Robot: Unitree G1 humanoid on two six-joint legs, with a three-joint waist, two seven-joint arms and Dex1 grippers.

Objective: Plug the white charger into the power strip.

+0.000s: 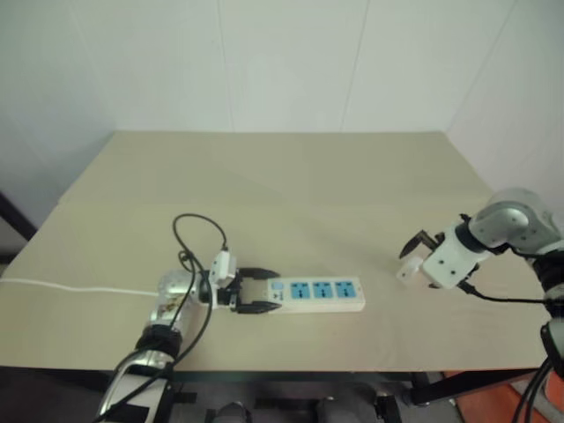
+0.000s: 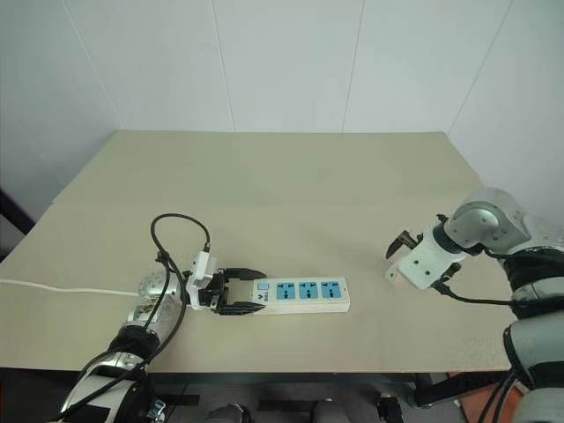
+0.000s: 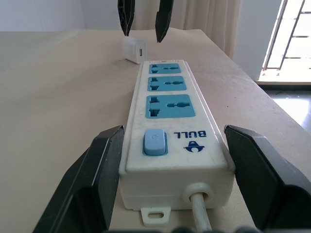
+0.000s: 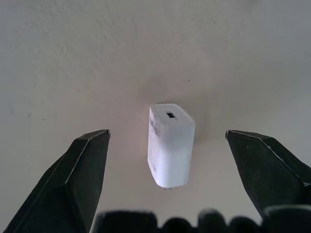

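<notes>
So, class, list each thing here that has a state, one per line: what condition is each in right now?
power strip: flat on the table, all three sockets empty.
white charger: unplugged, lying loose on the table, apart from the strip.
left gripper: shut on the power strip's switch end.
right gripper: open, fingers either side of the white charger, not gripping it.

Table: we see a beige table, its top bare and matte.
Wall: we face a white panelled wall right behind it.
Window: we glimpse a barred window.
</notes>
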